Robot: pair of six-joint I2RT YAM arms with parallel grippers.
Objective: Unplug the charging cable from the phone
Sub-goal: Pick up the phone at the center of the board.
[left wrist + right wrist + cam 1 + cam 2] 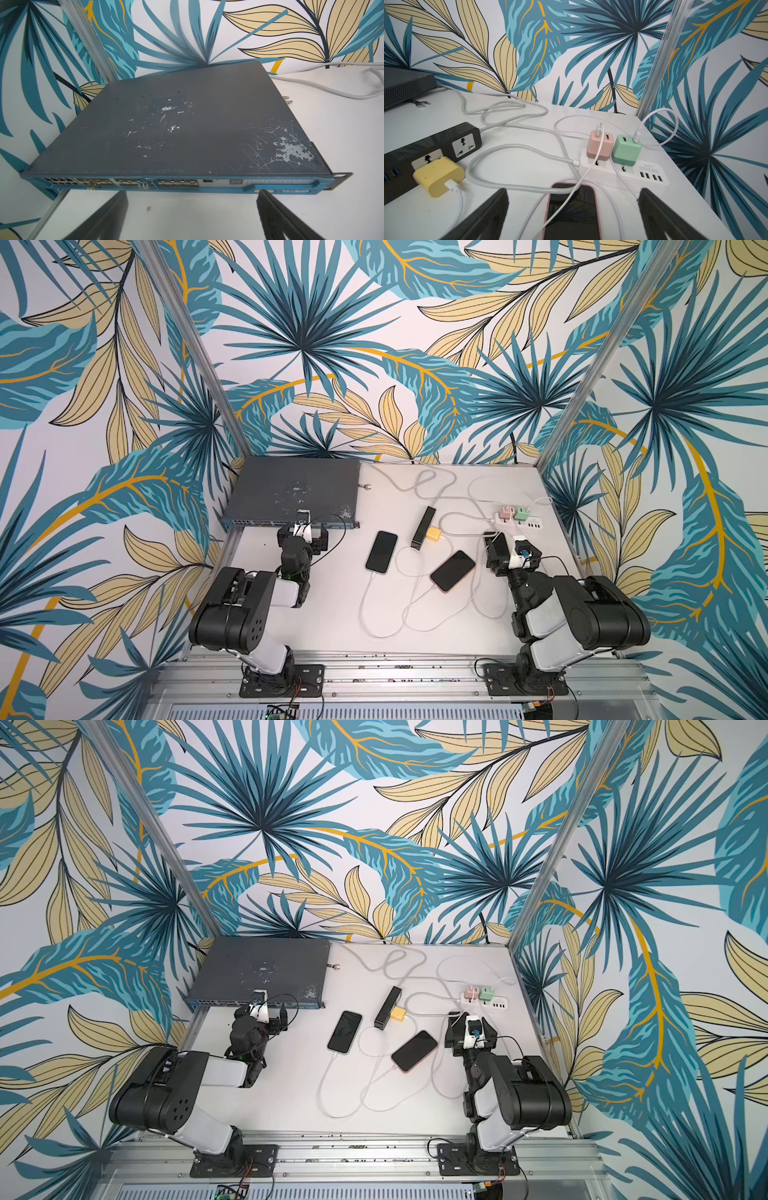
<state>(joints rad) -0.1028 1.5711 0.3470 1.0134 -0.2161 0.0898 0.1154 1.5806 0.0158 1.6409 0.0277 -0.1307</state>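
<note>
Both jaws are open, empty. Nothing looks unplugged yet; next, pinch the plug point(434, 587) at the pink phone's point(453, 571) seven o'clock end.

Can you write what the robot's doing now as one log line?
left gripper: open, empty, facing network switch | right gripper: open, empty, above pink-cased phone | white cable: across phone, untouched
</note>
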